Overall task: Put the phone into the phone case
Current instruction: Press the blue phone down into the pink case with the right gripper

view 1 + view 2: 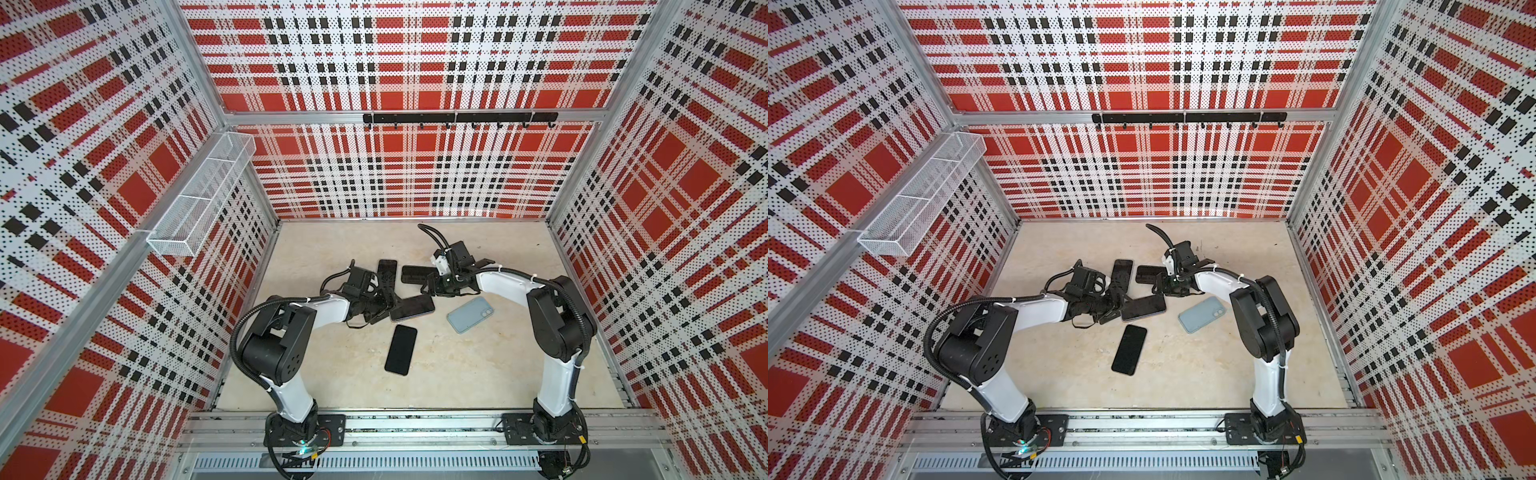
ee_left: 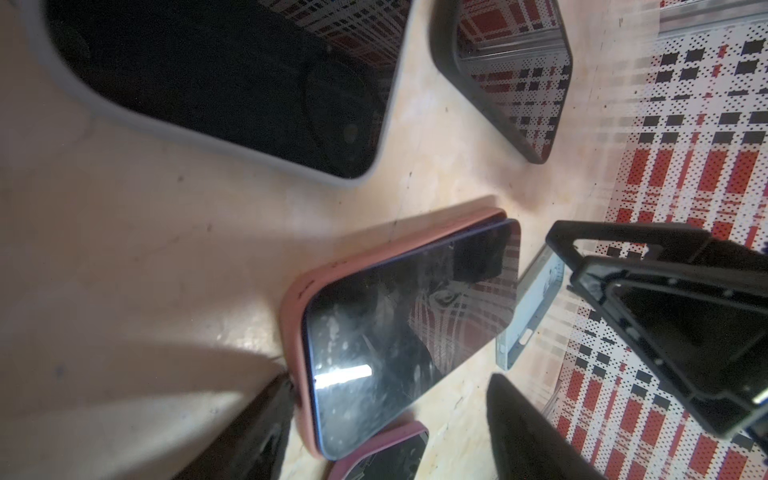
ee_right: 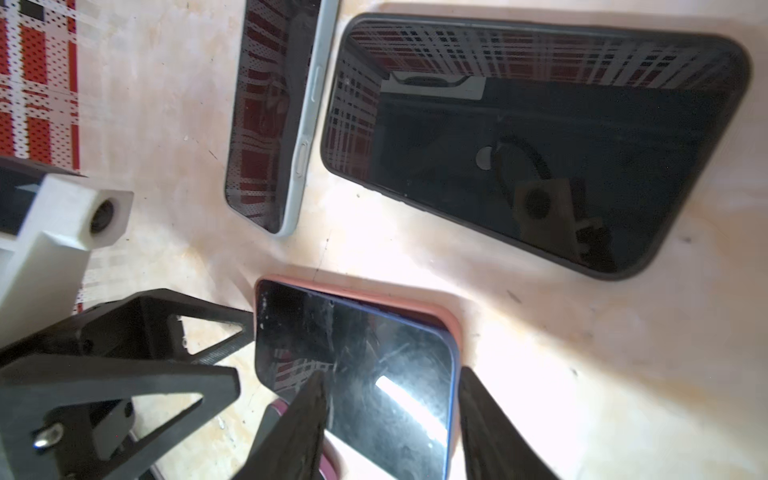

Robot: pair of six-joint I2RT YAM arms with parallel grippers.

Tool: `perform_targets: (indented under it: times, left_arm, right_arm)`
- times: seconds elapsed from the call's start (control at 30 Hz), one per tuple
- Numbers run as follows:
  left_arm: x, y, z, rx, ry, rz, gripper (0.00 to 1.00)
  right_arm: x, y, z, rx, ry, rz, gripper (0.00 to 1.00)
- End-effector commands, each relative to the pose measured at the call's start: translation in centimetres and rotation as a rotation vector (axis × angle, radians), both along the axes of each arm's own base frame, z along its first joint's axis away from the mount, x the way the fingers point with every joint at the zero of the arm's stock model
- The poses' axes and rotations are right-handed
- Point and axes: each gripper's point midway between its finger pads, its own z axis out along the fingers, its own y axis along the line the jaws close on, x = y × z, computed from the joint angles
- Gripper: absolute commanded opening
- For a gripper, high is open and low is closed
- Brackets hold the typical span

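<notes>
The phone (image 2: 407,332) lies screen up in the pink case (image 2: 294,332) on the surface (image 2: 145,270) (other phones (image 1: 401,350) lie around). The left jaws stand spread at one end of it, and the right jaws stand spread over the other end, pinching nothing.

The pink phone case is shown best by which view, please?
The left wrist view: the pink phone case shows nearly whole, phone inside. The right wrist view crops it; both top views show it tiny.

Dark phone (image 2: 407,332) lying in pink case (image 2: 296,332)
</notes>
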Motion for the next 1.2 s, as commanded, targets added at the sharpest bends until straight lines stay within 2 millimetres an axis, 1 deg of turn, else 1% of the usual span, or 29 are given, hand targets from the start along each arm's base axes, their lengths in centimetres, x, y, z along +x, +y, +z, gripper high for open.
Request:
perform_targets:
  times: [0.0,0.07,0.17,0.27,0.4,0.5,0.67,0.8,0.97,1.17]
  left_arm:
    - [-0.5,-0.1,0.2,-0.012,-0.002,-0.006,0.75]
    - [-0.5,-0.2,0.2,-0.011,0.000,-0.006,0.75]
    - [-0.5,-0.1,0.1,-0.010,0.001,-0.003,0.75]
    - [-0.4,-0.2,0.1,-0.012,0.002,-0.004,0.75]
    - [-0.2,-0.5,0.1,-0.015,0.001,-0.013,0.75]
    - [-0.1,-0.7,0.0,-0.017,0.003,-0.028,0.75]
    - [0.1,-0.8,-0.3,-0.014,0.011,-0.039,0.75]
    - [0.2,-0.8,-0.3,-0.012,0.010,-0.040,0.75]
    - [0.6,-0.4,0.0,-0.011,0.001,-0.036,0.75]
    - [0.7,0.1,0.4,-0.008,-0.005,-0.026,0.74]
  right_arm:
    - [-0.5,-0.7,-0.5,-0.041,-0.018,0.013,0.49]
    - [-0.9,-0.7,-1.2,-0.040,-0.002,0.018,0.46]
    - [-1.2,-0.4,-1.8,-0.021,0.007,0.031,0.38]
    - [-1.6,0.4,-2.2,0.003,0.011,0.060,0.30]
    - [-2.2,1.5,-2.4,0.016,-0.021,0.128,0.27]
    - [-2.6,2.1,-2.6,-0.002,-0.064,0.183,0.27]
    - [-3.3,2.1,-3.7,-0.062,-0.106,0.238,0.27]
    - [-3.8,1.9,-4.6,-0.111,-0.141,0.250,0.29]
    - [-4.5,2.0,-5.7,-0.121,-0.143,0.244,0.31]
    - [-5.3,2.1,-6.7,-0.140,-0.142,0.234,0.39]
